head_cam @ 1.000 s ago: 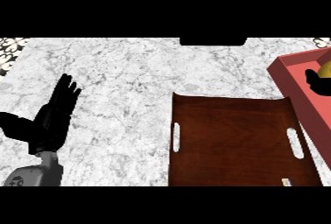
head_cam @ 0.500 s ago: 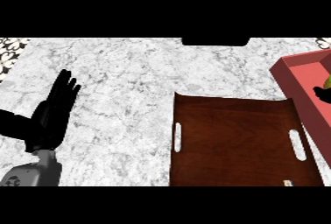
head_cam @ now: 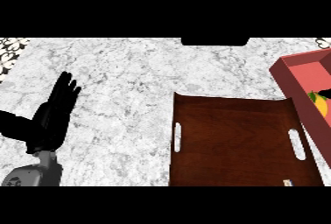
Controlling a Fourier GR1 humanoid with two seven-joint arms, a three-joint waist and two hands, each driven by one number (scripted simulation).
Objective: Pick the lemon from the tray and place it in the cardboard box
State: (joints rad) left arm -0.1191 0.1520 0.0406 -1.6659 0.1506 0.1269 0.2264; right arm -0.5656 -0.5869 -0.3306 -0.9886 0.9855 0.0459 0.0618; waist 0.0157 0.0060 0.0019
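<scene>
**Lemon at the box, hand out of sight — the release is the risk**

At the left, the left hand (head_cam: pixel 51 116) rests open above the marble counter (head_cam: pixel 129 78), fingers straight and pointing up, well apart from everything else. It holds nothing and plays no part in the step.

In the middle lies the dark wooden tray (head_cam: pixel 236 144) with its two pale slot handles. Nothing shows on its surface, so the pick looks done.

At the right edge stands the reddish cardboard box (head_cam: pixel 294 72), cut off by the frame. Just inside its near wall a small yellow-orange patch with a touch of green shows — by my reading the lemon (head_cam: pixel 319 106) — with a dark shape just above it at the frame's edge. That shape may be part of the right hand, but too little shows to be sure, so I cannot tell whether it holds the lemon or has let go.

The hazards, as I judge them: the lemon sits close to the box's near wall, so a release there could let it strike the rim and roll out onto the tray or counter. A withdrawing hand could also catch the wall and shift the box.
</scene>
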